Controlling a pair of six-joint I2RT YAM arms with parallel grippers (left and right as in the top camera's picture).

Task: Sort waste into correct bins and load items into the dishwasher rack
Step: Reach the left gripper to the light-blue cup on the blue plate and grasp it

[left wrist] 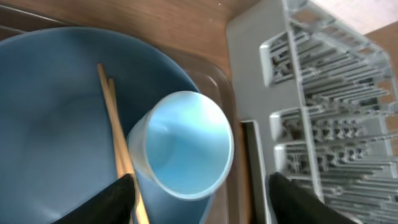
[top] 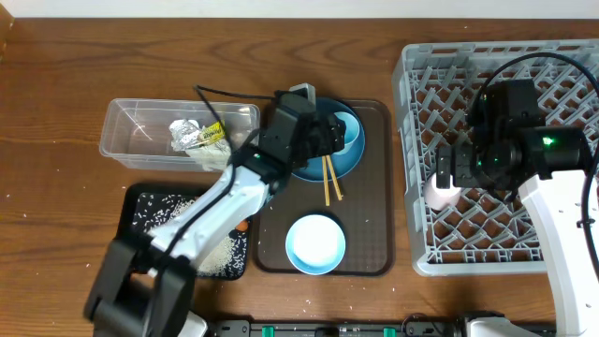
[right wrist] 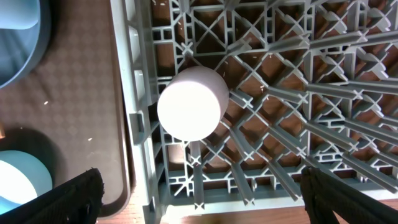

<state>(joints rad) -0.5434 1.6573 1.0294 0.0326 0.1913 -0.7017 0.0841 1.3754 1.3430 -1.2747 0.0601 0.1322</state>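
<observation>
Small blue cup (left wrist: 183,146) seen on blue plate (left wrist: 50,124) beside chopsticks (left wrist: 112,118), flanked by part-open jaws of left gripper (left wrist: 200,183); no grip seen. Pink cup (right wrist: 189,102) set in dishwasher rack (right wrist: 311,93) near its edge. Right gripper (right wrist: 211,199) held over it, jaws spread wide, nothing grasped.

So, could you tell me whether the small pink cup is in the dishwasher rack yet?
In. The small pink cup sits inside the dishwasher rack, closed end up, free of the open right gripper.
</observation>
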